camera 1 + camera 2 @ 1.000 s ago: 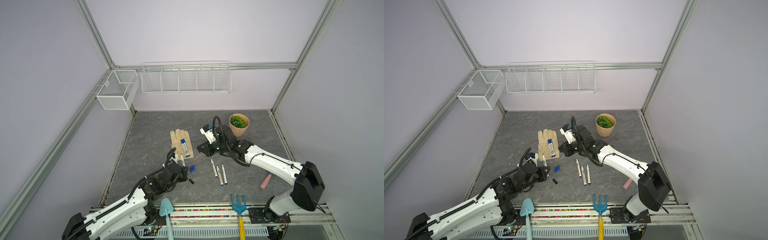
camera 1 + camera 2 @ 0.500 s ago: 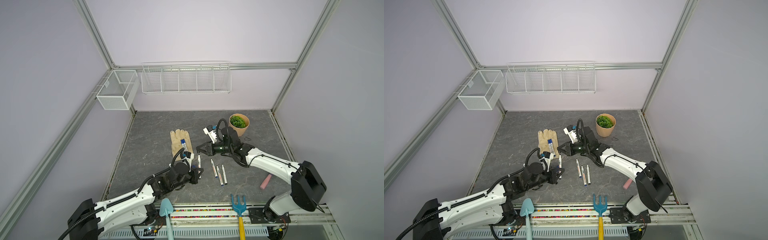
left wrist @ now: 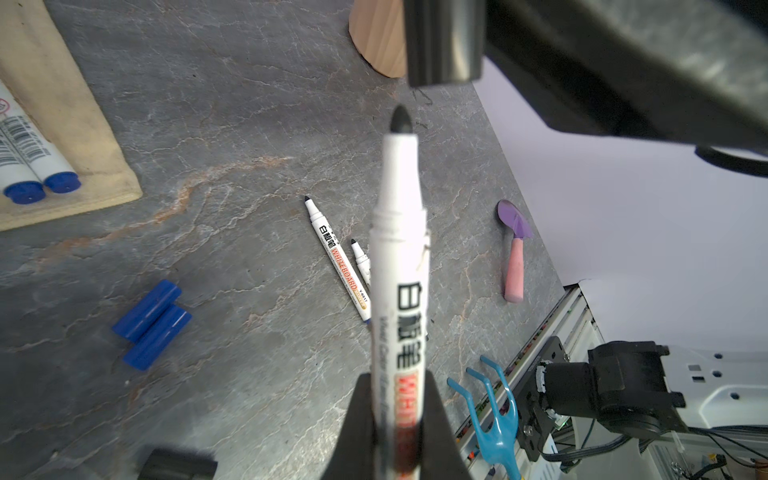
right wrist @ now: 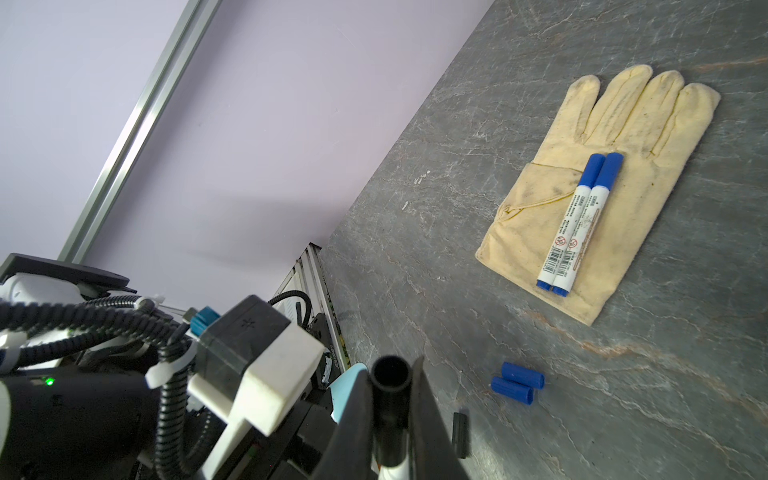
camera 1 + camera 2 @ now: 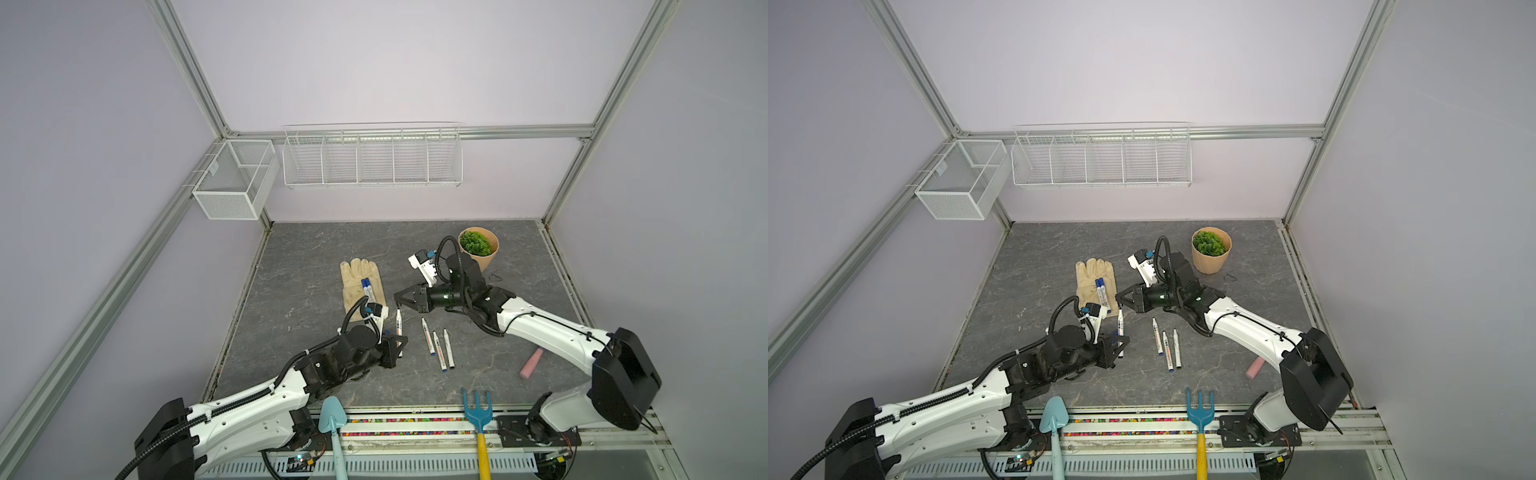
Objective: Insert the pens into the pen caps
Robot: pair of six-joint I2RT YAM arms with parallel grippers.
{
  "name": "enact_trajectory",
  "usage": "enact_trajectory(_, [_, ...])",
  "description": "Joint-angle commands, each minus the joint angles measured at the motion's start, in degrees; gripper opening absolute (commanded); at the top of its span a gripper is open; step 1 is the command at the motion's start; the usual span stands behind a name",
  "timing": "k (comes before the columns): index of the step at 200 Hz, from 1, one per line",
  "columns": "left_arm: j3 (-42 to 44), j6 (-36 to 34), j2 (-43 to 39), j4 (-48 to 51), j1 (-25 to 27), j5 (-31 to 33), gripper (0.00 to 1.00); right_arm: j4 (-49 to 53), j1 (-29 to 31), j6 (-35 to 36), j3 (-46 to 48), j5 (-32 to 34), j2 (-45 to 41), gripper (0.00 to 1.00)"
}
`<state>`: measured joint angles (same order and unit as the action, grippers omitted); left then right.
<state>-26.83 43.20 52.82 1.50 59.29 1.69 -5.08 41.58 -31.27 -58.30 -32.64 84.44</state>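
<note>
Swinging across from the spot beside the loose caps where it had sat a second before, the left gripper (image 3: 398, 419) now stood close under the right gripper (image 5: 399, 300), which had hardly shifted. Its jaws were clamped on the barrel of the held pen (image 3: 399, 257), which stood nearly upright with its black tip bare. The right gripper's jaws were pinched tight on the black cap (image 3: 444, 45), open mouth facing the pen. From the left wrist camera, the tip stood just short of that mouth, not touching and a little to one side of it.

Around them the table (image 5: 311, 257) was busy. Two capped pens (image 4: 577, 224) lay side by side on the glove (image 4: 623, 124). Two blue caps (image 3: 151, 324) lay touching each other on the stone, and a spare black cap (image 4: 459, 434) lay near them. Three bare pens (image 5: 438, 351) lay in a loose row just beside the left gripper. Farther off sat the plant pot (image 5: 488, 259), and a pink-handled trowel (image 5: 532, 363) lay well apart. A blue rake (image 5: 478, 409) and a pale shovel (image 5: 332, 419) stood at the front edge.

From the right wrist, the left arm's camera housing (image 4: 257, 365) and cables crowded in beside the cap, which hid most of the held pen.
</note>
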Motion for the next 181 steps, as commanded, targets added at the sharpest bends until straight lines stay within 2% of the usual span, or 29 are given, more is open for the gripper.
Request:
enact_trajectory(1, [-0.11,-0.52,-0.19,-1.43,0.2,1.1,0.0,0.97,-0.33,1.19,1.34,-0.65,-1.1,0.07])
enact_trajectory(73, [-0.79,-0.93,0.75,-1.74,0.22,0.9,0.0,-1.21,-0.17,-0.64,0.47,-1.38,1.15,0.07])
enact_trajectory(181, [-0.56,-1.49,0.18,-2.07,0.22,1.81,0.0,1.76,0.6,2.13,-0.1,-0.58,2.27,0.07])
